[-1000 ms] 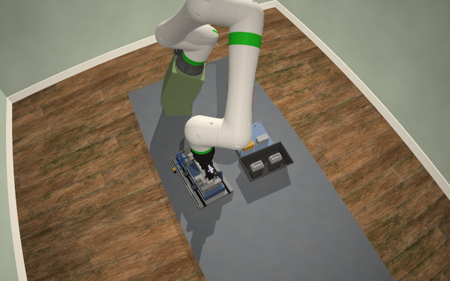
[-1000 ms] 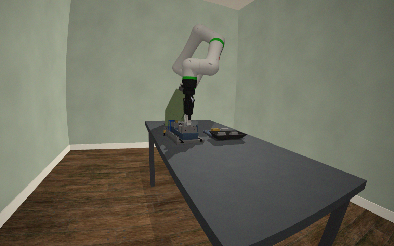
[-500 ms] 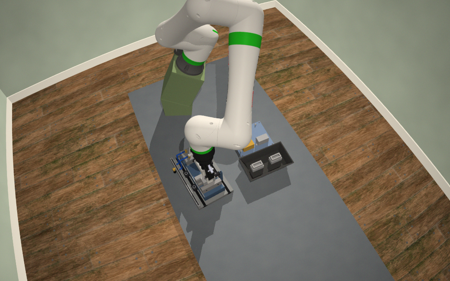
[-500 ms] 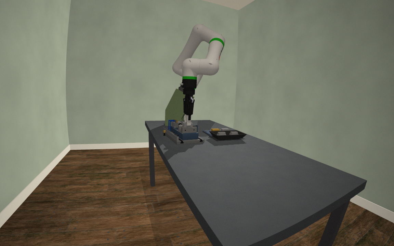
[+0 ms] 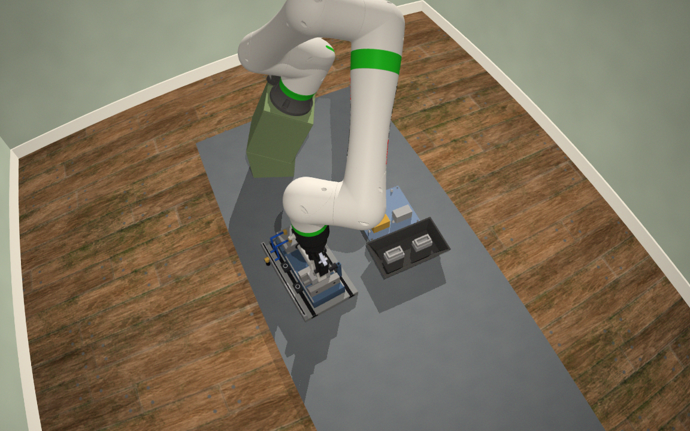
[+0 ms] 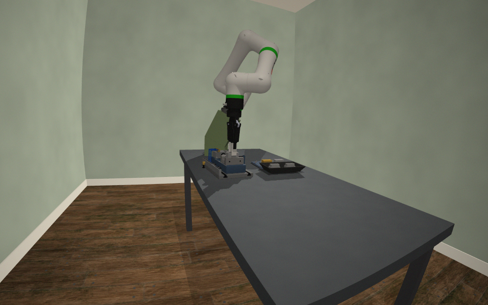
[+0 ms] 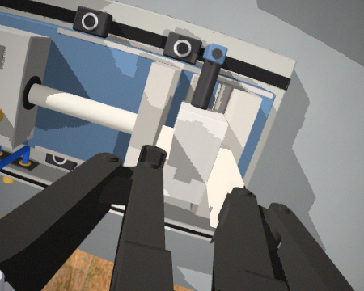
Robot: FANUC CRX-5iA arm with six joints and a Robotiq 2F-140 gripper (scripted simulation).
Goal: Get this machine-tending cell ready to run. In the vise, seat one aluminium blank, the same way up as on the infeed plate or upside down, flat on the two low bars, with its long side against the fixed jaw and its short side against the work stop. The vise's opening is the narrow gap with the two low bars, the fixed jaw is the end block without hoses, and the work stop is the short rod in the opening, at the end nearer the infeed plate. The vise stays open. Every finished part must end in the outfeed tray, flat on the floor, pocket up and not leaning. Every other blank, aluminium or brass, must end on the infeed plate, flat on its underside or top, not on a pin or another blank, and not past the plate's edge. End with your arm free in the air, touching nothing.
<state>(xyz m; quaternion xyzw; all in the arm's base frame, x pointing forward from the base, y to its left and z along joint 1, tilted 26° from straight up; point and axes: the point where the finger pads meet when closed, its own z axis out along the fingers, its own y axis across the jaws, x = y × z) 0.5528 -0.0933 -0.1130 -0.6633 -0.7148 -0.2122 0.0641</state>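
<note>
My gripper [image 7: 190, 153] is shut on a pale aluminium blank [image 7: 195, 158] and holds it in the vise [image 5: 309, 273], in the narrow opening. The blank sits between the movable jaw [image 7: 155, 108] and the fixed jaw [image 7: 242, 113], just short of the dark work stop rod [image 7: 208, 83]. I cannot tell whether it rests on the low bars, which are hidden. In the overhead view the gripper [image 5: 321, 266] points straight down over the vise. The side view shows the gripper [image 6: 232, 147] at the top of the vise [image 6: 228, 163].
The black outfeed tray [image 5: 406, 246] holds two finished parts [image 5: 393, 256] [image 5: 421, 242], pocket up. Behind it the infeed plate carries a brass blank [image 5: 381, 222] and an aluminium blank [image 5: 402, 212]. The green pedestal [image 5: 280, 133] stands at the back. Blue hoses [image 5: 278, 240] are at the vise's far end.
</note>
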